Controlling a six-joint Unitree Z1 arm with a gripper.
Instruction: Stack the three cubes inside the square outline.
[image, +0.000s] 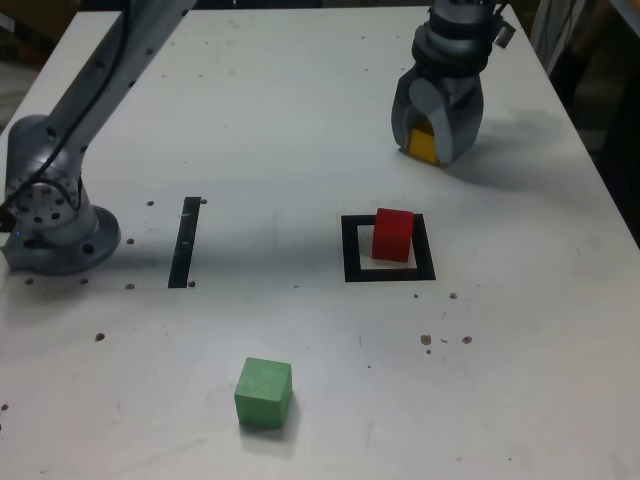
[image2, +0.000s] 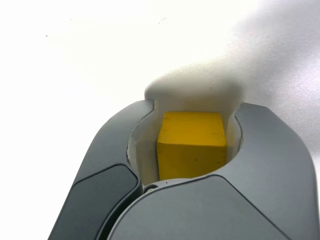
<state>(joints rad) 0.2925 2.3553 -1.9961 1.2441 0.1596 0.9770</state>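
Green cube (image: 264, 392): set nearest the camera on the white table (image: 300, 110), at 7 o'clock from the square outline (image: 349, 249). Red cube (image: 393, 234): placed inside the outline. Yellow cube (image: 424, 145): seen between the gripper's (image: 432, 140) jaws at 1 o'clock; whether it is clamped cannot be told. Black strip (image: 185, 241): found at 9 o'clock.

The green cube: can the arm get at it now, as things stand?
Probably not yet: the gripper is around the yellow cube and may be clamping it, though that cannot be told. The green cube itself stands alone on bare table, nothing over or beside it.
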